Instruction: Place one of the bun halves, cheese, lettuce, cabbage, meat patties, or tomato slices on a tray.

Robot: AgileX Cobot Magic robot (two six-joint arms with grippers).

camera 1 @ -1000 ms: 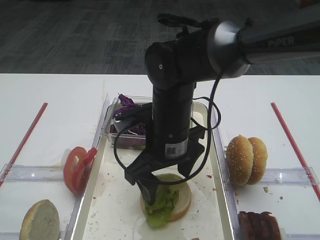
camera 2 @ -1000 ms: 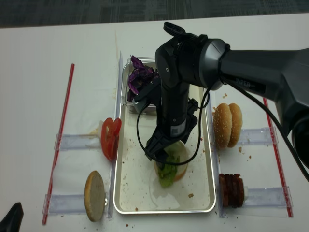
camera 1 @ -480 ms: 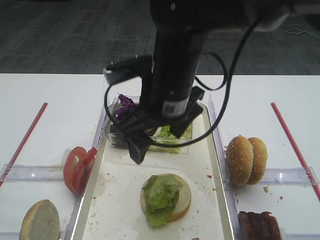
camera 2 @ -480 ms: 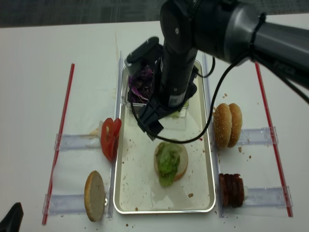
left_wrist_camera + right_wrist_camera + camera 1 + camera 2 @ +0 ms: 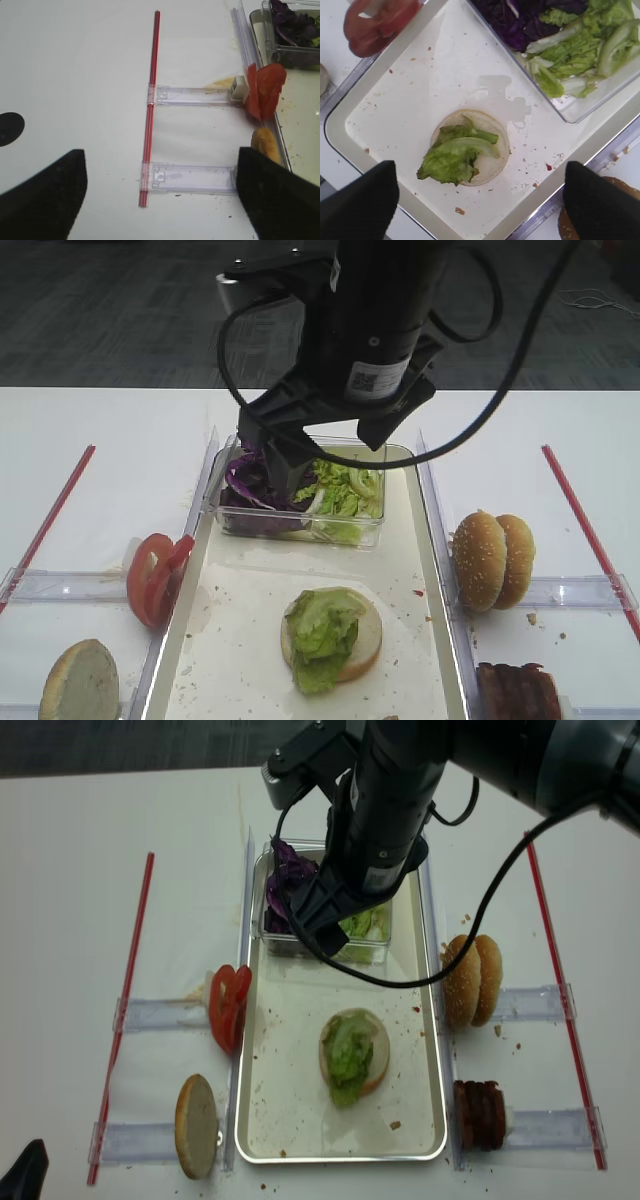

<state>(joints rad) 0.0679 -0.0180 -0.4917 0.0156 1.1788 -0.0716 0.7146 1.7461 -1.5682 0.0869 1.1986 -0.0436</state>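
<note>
Your right gripper [image 5: 480, 200]: jaws spread wide, holding nothing, hanging above the tray [image 5: 385, 105]; bun half [image 5: 487, 162] lies flat mid-tray, cut face up; lettuce [image 5: 452, 160] rests on it; your left gripper [image 5: 162, 192]: jaws wide apart, empty, over the table [image 5: 75, 75].

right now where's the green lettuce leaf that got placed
In the exterior high view the crinkled green lettuce leaf lies on a pale round bun half mid-tray, nearer than the clear plastic tub.
</note>
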